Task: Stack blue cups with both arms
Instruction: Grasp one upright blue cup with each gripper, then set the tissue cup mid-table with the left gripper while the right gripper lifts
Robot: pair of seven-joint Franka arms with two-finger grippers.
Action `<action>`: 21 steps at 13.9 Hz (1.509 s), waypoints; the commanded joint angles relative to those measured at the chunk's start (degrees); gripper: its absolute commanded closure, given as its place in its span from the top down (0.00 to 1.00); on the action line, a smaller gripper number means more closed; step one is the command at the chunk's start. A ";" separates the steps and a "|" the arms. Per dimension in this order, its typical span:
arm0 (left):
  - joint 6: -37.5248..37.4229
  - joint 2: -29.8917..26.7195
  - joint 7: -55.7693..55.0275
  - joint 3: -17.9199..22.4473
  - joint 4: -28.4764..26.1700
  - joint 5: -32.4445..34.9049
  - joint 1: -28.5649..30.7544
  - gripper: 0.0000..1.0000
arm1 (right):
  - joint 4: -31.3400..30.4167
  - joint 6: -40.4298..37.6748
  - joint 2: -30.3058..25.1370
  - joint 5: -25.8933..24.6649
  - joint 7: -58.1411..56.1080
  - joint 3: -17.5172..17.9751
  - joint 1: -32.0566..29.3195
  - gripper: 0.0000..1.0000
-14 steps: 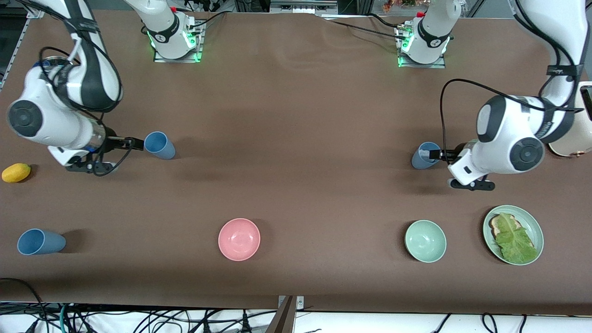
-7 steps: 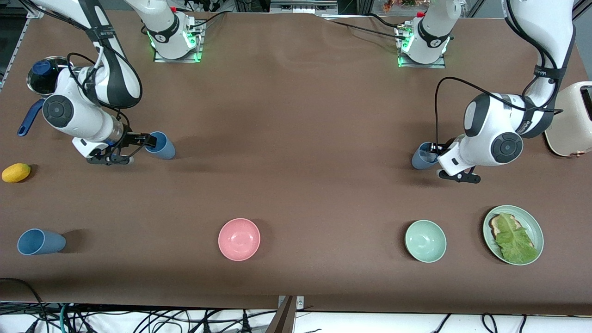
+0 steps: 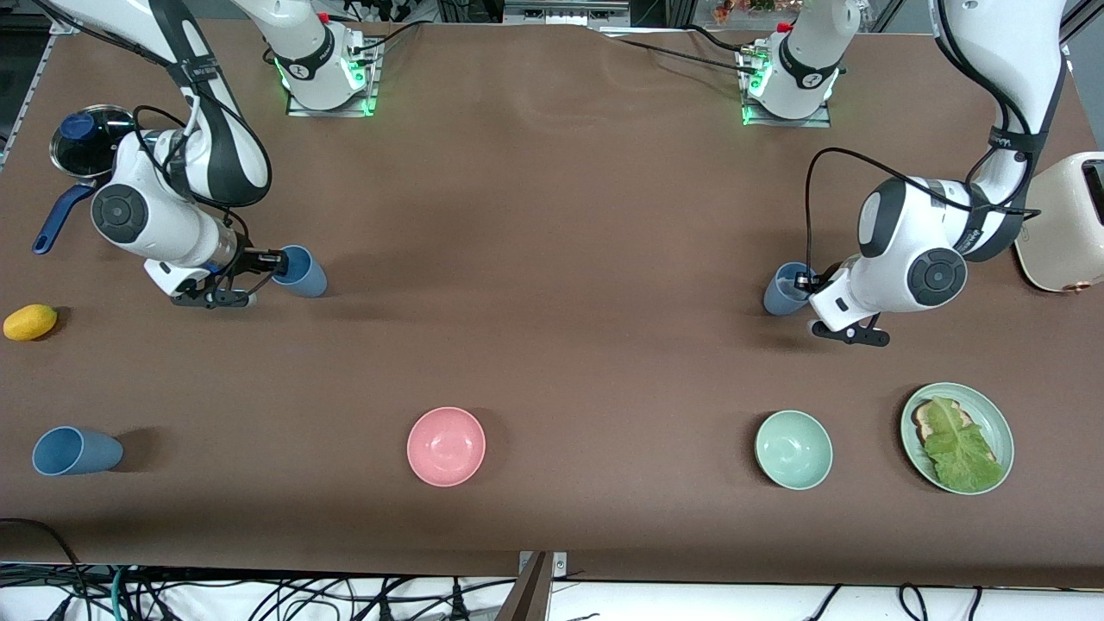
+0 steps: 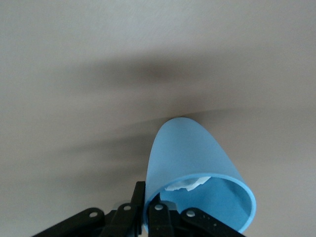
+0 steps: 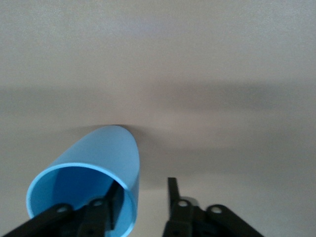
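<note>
A sky blue cup (image 3: 302, 272) stands toward the right arm's end of the table. My right gripper (image 3: 274, 259) is at its rim and open. In the right wrist view (image 5: 143, 202) one finger is inside the cup (image 5: 98, 163) and the other is outside, well clear of the wall. A duller grey-blue cup (image 3: 781, 291) stands toward the left arm's end. My left gripper (image 3: 804, 280) is shut on its rim. In the left wrist view (image 4: 148, 205) its jaws pinch the wall of the cup (image 4: 190, 153), one finger inside and one outside.
A third blue cup (image 3: 73, 450) sits near the front camera at the right arm's end. A pink bowl (image 3: 446, 446), a pale green bowl (image 3: 793, 449) and a green plate with lettuce (image 3: 992, 414) line the near edge. A yellow fruit (image 3: 30, 322), a pot (image 3: 82, 142) and a toaster (image 3: 1065, 224) stand at the ends.
Both arms have swung in toward their cups. The right gripper's finger has moved from beside the sky blue cup into its rim. The left gripper has closed in on the grey-blue cup's rim.
</note>
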 commanded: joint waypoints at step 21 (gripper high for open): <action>-15.11 5.82 -38.37 -10.77 25.17 0.45 -18.18 1.00 | 45.99 -29.62 15.97 12.64 58.10 1.11 30.13 0.00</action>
